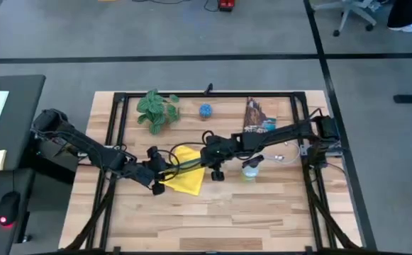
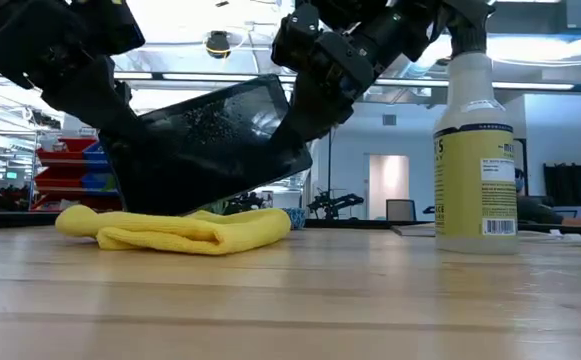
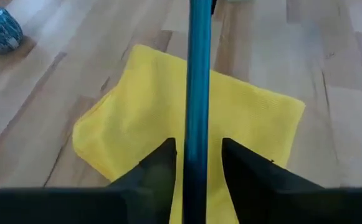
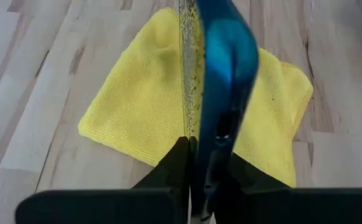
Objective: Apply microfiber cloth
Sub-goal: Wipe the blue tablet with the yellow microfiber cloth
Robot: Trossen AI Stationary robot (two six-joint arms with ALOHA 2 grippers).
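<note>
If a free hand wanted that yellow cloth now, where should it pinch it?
Probably the folded edge of the microfiber cloth that sticks out away from the spray bottle, coming from above on that side. The tablet, held by the right gripper, hangs over the rest.

A robotics lab or workshop is showing here: the light butcher-block wooden table is standing on a grey floor marked with dark tape lines. Behind it, red storage shelving and bright ceiling strip lights are lining a large open hall, and a wheeled office chair is sitting nearby.
</note>
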